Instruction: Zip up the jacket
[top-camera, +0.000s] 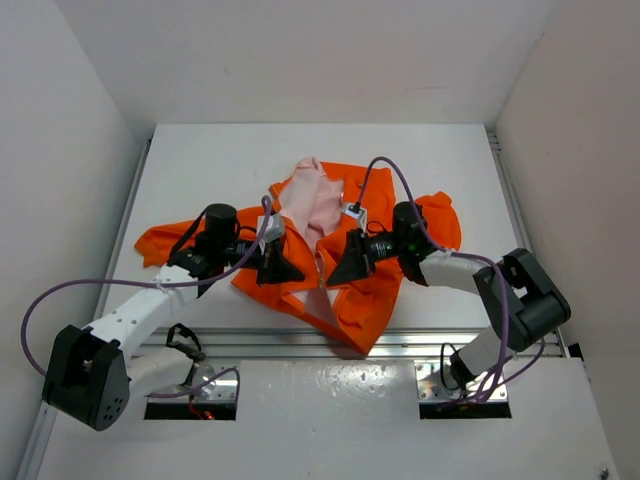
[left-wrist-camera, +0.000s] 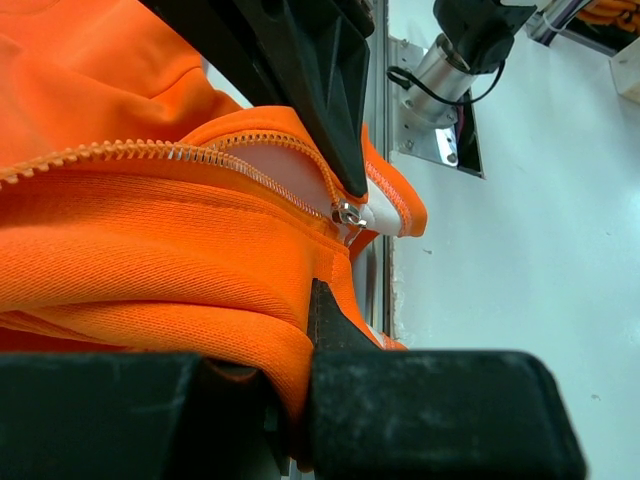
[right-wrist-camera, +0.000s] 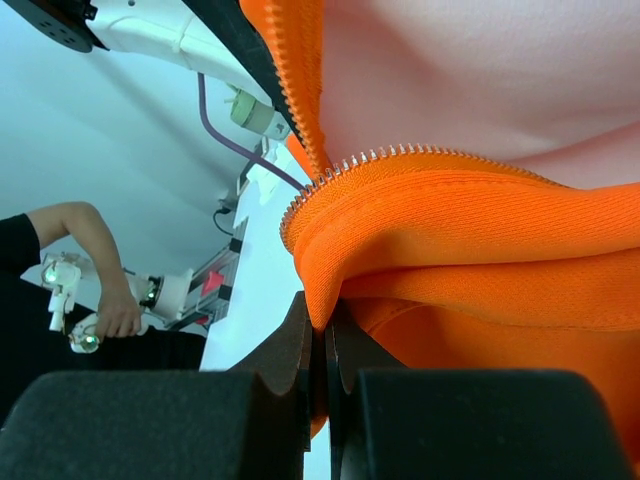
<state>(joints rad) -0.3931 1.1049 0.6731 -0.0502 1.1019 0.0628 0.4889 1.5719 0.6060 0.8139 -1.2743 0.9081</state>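
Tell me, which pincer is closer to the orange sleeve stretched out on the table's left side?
Left. The left pincer clamps the jacket just right of that sleeve. The right pincer clamps the other front panel, farther right across the zipper.

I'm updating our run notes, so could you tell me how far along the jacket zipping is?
Done: both jaws are pinched on the jacket near its bottom hem, either side of the opening. In hand: the slider sits low by the hem, teeth above it apart. Left: the whole pull up; pink lining shows through the open front.
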